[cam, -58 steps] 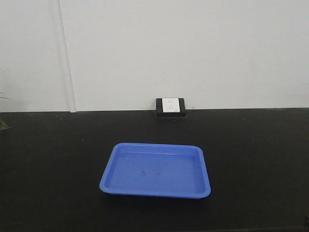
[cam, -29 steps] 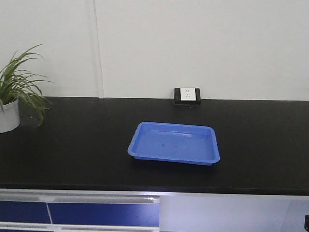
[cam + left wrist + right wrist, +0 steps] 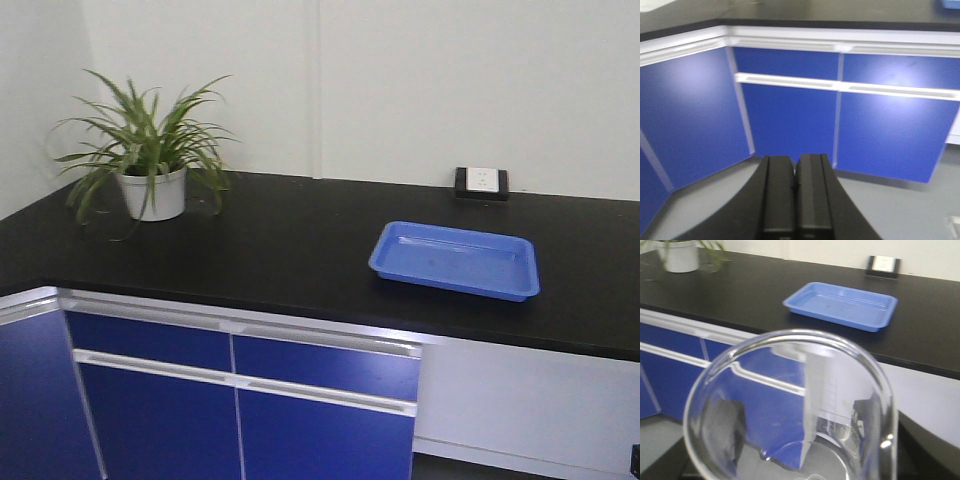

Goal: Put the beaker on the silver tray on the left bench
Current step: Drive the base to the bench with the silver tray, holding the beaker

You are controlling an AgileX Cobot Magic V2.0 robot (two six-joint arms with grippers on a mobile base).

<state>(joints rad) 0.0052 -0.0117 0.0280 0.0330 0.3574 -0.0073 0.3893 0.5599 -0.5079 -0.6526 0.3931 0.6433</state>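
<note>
The clear glass beaker (image 3: 790,390) fills the right wrist view, its round rim towards the camera. My right gripper (image 3: 797,450) is shut on it; the dark fingers (image 3: 730,432) show through the glass on both sides. It hangs in front of the blue cabinets. My left gripper (image 3: 795,159) is shut on nothing, jaws pressed together, and points at the cabinet fronts near the floor. The black bench worktop (image 3: 280,250) runs along the wall and turns a corner at the far left (image 3: 25,250). The silver tray is out of view.
A blue plastic tray (image 3: 455,260) lies on the worktop at the right, and shows again as the blue tray (image 3: 840,305). A potted plant (image 3: 150,160) stands at the back left. A wall socket (image 3: 481,182) sits behind the tray. Blue cabinet doors (image 3: 240,400) are below.
The front view has drawn back and swung left. The blue tray has not moved, but now shows further right. The plant, the bench edge and the cabinets came into view.
</note>
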